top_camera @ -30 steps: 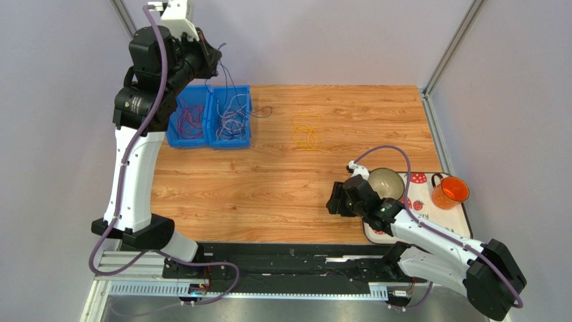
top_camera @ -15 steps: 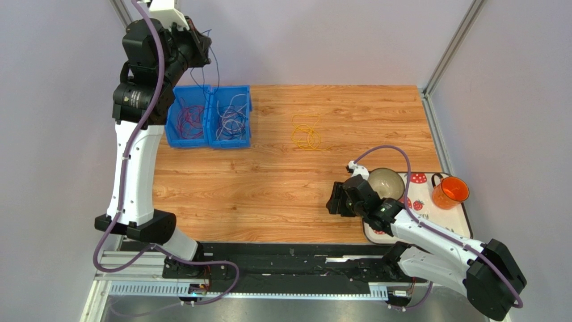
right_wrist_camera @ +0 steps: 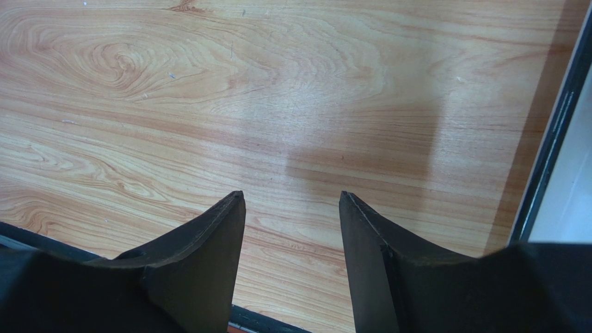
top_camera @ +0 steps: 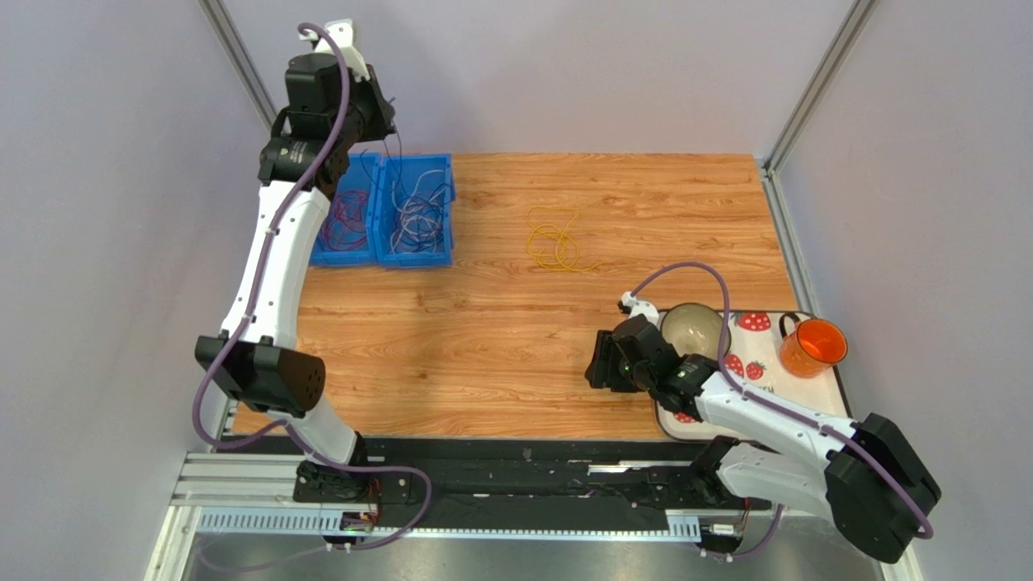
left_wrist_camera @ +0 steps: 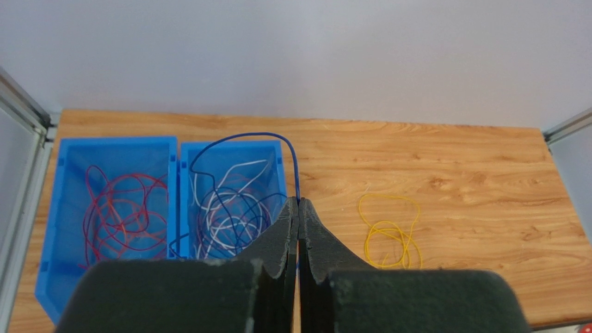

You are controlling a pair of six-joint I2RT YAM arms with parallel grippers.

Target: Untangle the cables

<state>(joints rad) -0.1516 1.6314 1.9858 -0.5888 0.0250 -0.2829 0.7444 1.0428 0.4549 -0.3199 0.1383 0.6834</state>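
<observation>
1. Left claw (left_wrist_camera: 299, 208) is clamped on a blue cable (left_wrist_camera: 240, 137) looping up out of the right bin (left_wrist_camera: 183, 208).
2. Right claw (right_wrist_camera: 292, 208) hangs released over the table (right_wrist_camera: 208, 83).
3. Yellow cable (left_wrist_camera: 389, 232) lies loose on the table too.

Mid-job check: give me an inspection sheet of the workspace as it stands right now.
Surface: wooden table.
Job's things: red cables and white cables in separate compartments of the blue bin; yellow cable on the table; blue cable rising from the white-cable compartment.
Clutter: bowl and orange cup on a strawberry mat.
Claws: left claw shut on the blue cable; right claw open, empty.
Cables: purple hose on each arm.
Surroundings: grey walls, metal frame posts.
</observation>
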